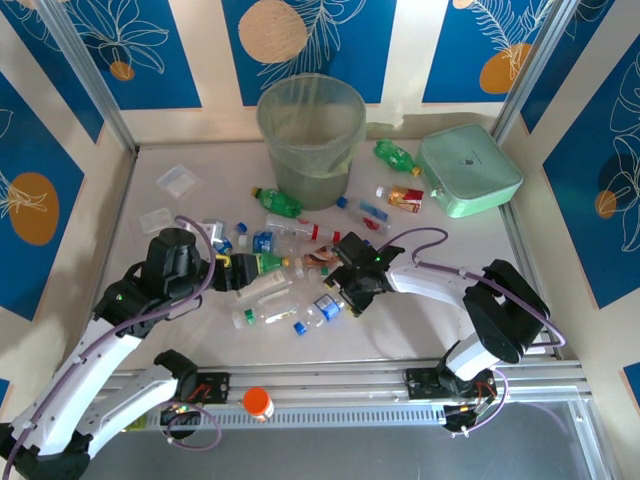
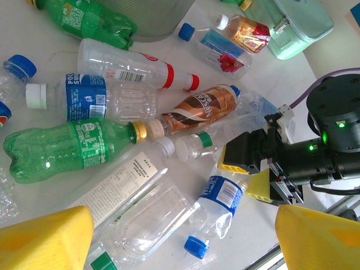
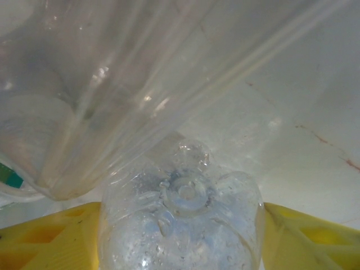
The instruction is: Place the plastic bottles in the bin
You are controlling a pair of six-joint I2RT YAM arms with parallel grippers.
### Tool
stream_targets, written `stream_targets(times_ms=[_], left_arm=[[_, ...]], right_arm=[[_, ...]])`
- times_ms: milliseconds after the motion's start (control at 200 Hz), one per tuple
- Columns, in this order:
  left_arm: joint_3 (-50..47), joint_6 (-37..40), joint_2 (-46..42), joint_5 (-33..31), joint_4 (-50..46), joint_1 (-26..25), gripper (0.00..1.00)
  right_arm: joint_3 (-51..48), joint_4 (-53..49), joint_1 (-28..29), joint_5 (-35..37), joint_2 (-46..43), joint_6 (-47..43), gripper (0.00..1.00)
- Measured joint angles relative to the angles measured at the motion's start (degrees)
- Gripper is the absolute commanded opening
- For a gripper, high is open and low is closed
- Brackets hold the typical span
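Observation:
The bin (image 1: pixel 310 125) stands at the back centre, and several plastic bottles lie in a heap in front of it. My right gripper (image 1: pixel 340 295) (image 3: pixel 181 239) reaches into the heap. Its yellow pads (image 3: pixel 48 236) are closing on both sides of the base of a clear blue-labelled bottle (image 3: pixel 183 191) (image 2: pixel 222 197) (image 1: pixel 328 305), which lies on the table with its blue cap (image 2: pixel 196 246) pointing away. My left gripper (image 1: pixel 243 272) (image 2: pixel 185 239) hovers open over the heap, above a flattened clear bottle (image 2: pixel 140 216). A green bottle (image 2: pixel 62 146) and a brown bottle (image 2: pixel 202 107) lie beyond it.
A mint-green lidded box (image 1: pixel 468 170) sits at the back right. Two flat clear packets (image 1: pixel 178 180) lie at the back left. Further bottles lie beside the bin, one green (image 1: pixel 397 157). An orange-capped item (image 1: pixel 257 402) rests on the front rail.

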Motion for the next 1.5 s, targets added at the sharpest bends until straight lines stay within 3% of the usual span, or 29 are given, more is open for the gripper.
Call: stream_targets(times_ms=[345, 755, 1020, 1260, 1500], left_arm=[[-0.7, -0.2, 0.0, 0.0, 0.0, 0.0, 0.84], [-0.6, -0.2, 0.9, 2.6, 0.5, 0.0, 0.84], [0.7, 0.0, 1.3, 6.1, 0.4, 0.0, 0.84], [4.8, 1.2, 1.2, 6.5, -0.4, 0.0, 0.85], [7.8, 2.6, 0.7, 5.9, -1.5, 0.0, 0.85]], right_arm=[[-0.8, 0.7, 0.0, 0.4, -2.1, -2.4, 0.61], [-2.1, -1.2, 0.4, 2.8, -17.6, -11.4, 0.54], [-1.3, -2.9, 0.1, 5.0, -26.5, -22.1, 0.52], [9.5, -4.2, -4.5, 4.9, -29.0, -33.9, 0.51], [27.6, -2.7, -14.6, 3.1, -21.7, -44.2, 0.5]])
